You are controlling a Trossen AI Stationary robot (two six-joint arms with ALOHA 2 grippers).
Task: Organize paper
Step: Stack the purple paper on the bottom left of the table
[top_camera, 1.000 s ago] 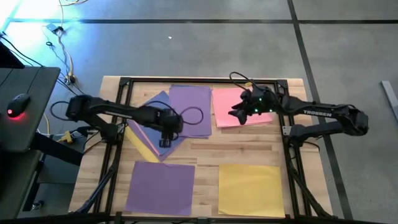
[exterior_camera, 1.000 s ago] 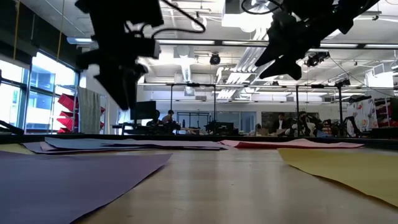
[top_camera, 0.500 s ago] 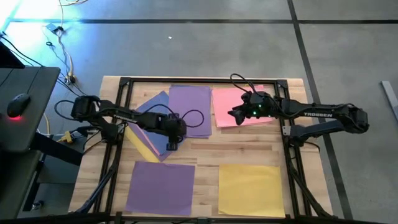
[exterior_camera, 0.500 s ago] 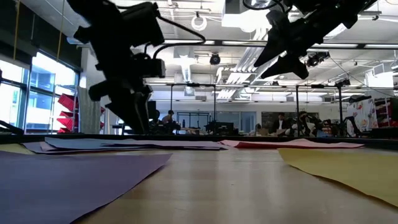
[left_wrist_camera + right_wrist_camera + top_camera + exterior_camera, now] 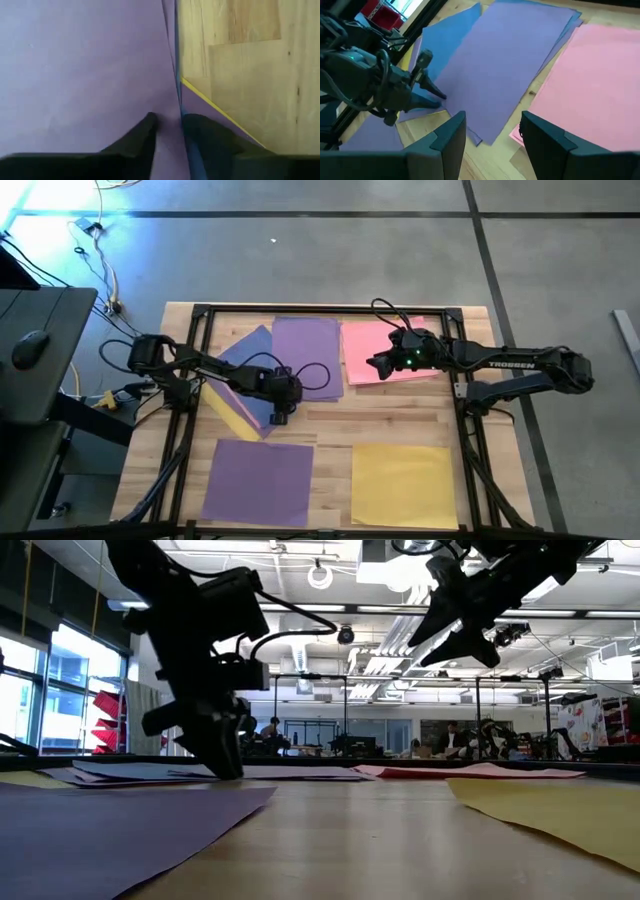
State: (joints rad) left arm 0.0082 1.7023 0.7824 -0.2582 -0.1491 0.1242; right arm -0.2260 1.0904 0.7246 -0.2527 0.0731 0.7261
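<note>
Fanned pile of thin purple, blue and yellow paper sheets (image 5: 262,370) lies mid-left on wooden counter (image 5: 400,415). Left hand (image 5: 279,416) down at pile's near edge, fingers closing on a purple sheet's edge. Right hand (image 5: 374,364) open, hovering over flat pink paper sheet (image 5: 372,340).

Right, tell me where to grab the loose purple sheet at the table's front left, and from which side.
Purple sheet: it lies flat and alone on the wood, so probably take a corner or edge, sliding in low from the bare strip between it and the yellow sheet.
</note>
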